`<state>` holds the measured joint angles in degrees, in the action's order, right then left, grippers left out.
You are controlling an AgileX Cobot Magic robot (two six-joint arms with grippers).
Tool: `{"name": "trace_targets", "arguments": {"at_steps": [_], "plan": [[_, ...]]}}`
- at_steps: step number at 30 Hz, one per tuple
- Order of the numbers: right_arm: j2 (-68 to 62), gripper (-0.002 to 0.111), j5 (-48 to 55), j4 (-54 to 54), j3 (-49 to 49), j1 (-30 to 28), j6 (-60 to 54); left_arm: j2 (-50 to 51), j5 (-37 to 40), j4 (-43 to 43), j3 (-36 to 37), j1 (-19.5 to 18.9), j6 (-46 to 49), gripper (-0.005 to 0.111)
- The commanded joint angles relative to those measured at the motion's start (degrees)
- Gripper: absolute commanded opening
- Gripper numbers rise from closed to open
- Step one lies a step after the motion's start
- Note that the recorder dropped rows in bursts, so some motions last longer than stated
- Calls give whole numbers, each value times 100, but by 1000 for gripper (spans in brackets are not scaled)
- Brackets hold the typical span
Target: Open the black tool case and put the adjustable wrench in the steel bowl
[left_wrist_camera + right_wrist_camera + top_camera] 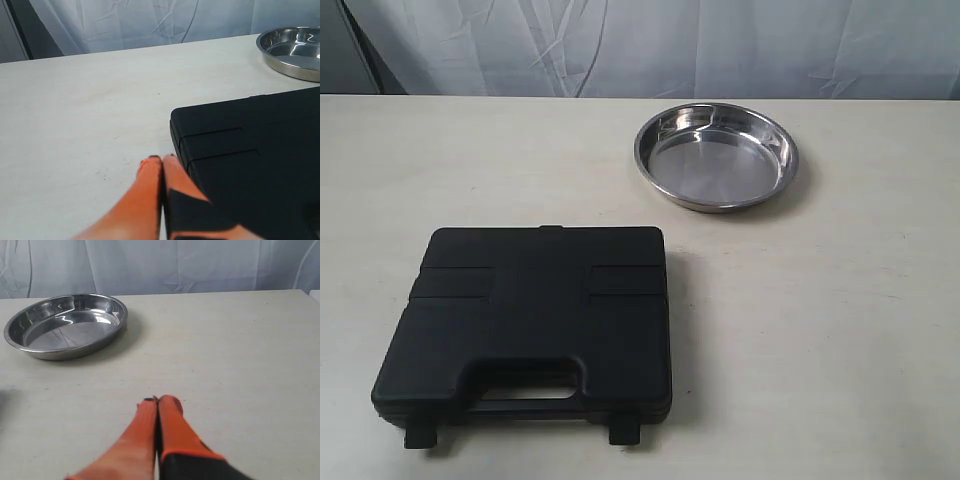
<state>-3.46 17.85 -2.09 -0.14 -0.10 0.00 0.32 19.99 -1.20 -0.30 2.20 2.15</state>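
we see our left gripper (162, 159) and right gripper (157, 401) both pressed together. the black tool case (535, 310) lies shut on the table (840, 330), the steel bowl (715, 170) apart, farther back and right.

- I read the black tool case (535, 310) as matt black plastic, finely grained.
- The steel bowl (717, 157) is polished metal, mirror-glossy.
- The table (840, 330) looks pale, matt, faintly scuffed.
- The backdrop cloth (670, 45) is white and creased.
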Motion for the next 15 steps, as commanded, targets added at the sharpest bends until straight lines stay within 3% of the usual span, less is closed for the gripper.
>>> {"name": "trace_targets", "arguments": {"at_steps": [1,10,15], "plan": [[24,-1,-44,-2,14,10,0,-32,-89,1,30,25,-12,0],[24,-1,-119,48,14,10,0,-32,-89,1,30,25,-12,0],[24,-1,-1241,-641,14,20,165,-32,-89,1,30,25,-12,0]]}}
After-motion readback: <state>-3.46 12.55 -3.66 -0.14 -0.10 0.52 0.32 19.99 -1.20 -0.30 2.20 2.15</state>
